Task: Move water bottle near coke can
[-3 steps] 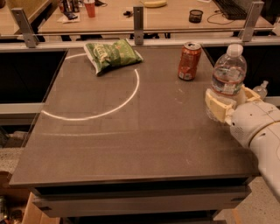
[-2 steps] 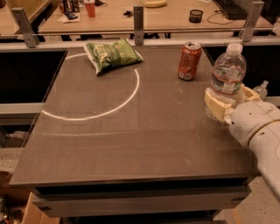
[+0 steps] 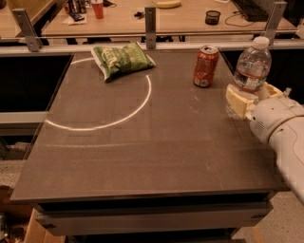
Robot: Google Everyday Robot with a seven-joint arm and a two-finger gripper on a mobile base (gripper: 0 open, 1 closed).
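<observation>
The water bottle stands upright at the right side of the dark table, clear with a white cap. My gripper reaches in from the right and its cream fingers sit on both sides of the bottle's lower part, shut on it. The coke can stands upright on the table a little to the left of the bottle and slightly farther back, apart from it.
A green chip bag lies at the back left of the table, on a white circle line. A metal rail runs along the back edge. Behind it is a wooden desk with a red cup and other items.
</observation>
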